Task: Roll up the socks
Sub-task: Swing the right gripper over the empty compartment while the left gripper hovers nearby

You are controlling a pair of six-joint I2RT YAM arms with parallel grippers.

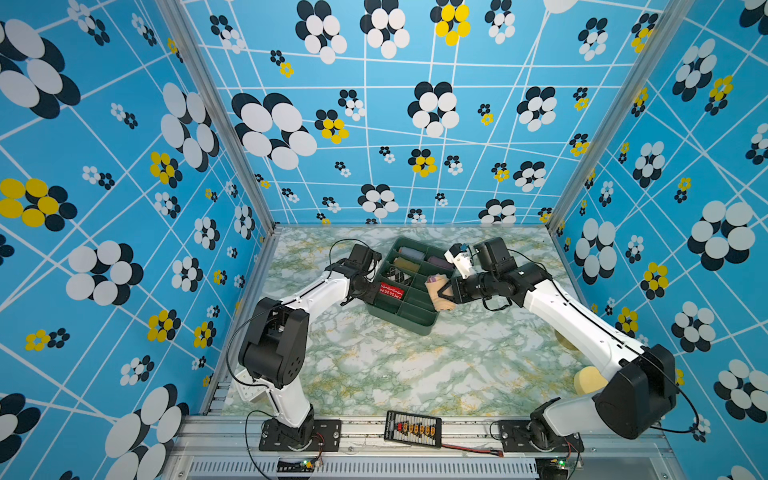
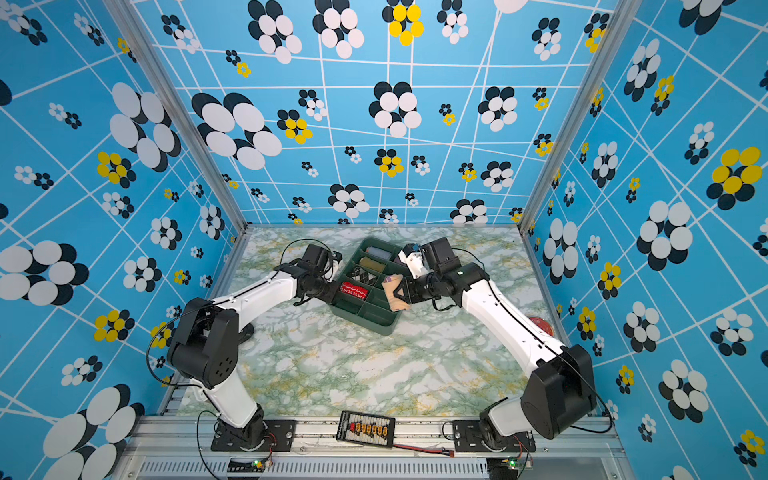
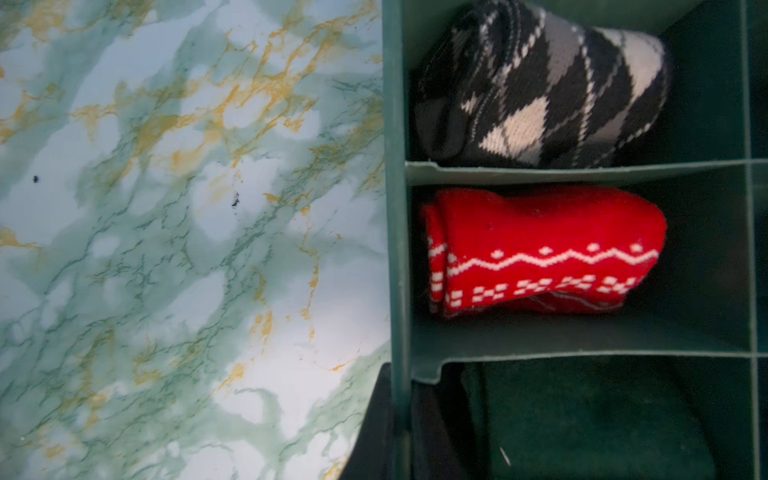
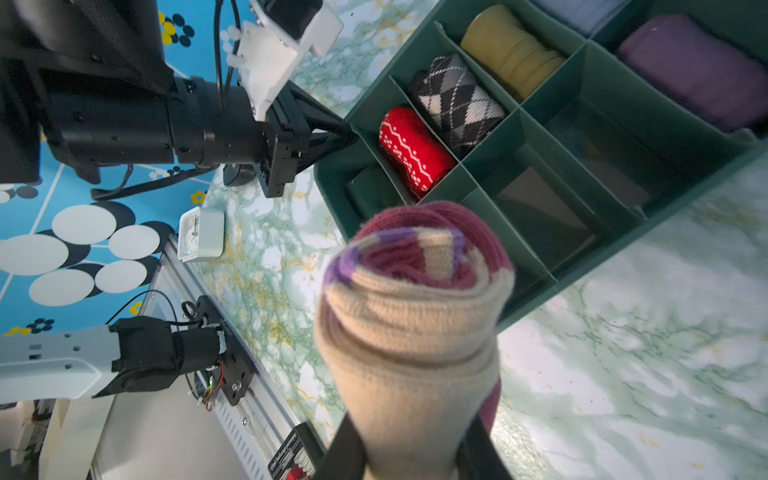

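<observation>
Blue walls (image 1: 124,174) with big white, black and yellow flowers stand all around a table (image 1: 415,374) that looks like green and white marble. On the table sits a green box (image 1: 395,321) cut into small slots. Some slots have rolled socks in them: a red roll with white marks (image 3: 540,249), a black-and-white diamond roll (image 3: 540,83), a yellow roll (image 4: 511,50), a purple roll (image 4: 690,70) and a dark green roll (image 4: 370,191). The socks (image 4: 415,316) for this job are cream with dark red and purple bits. They are wound up into one fat roll, and the dark red cuff looks pulled over one end. The right gripper (image 4: 413,432) has the roll squeezed between its two fingers, so it is closed on the roll. In both top views the roll hangs at the side of the box nearest the right arm, and it is not inside any slot. It looks lifted off the table. The left gripper (image 4: 347,135) is pinched shut on the box wall on the other side, as if to keep the box from sliding. So I think the rolling part is done. What seems left is to carry the roll over an empty slot (image 4: 540,208), lower it in, and let go.
</observation>
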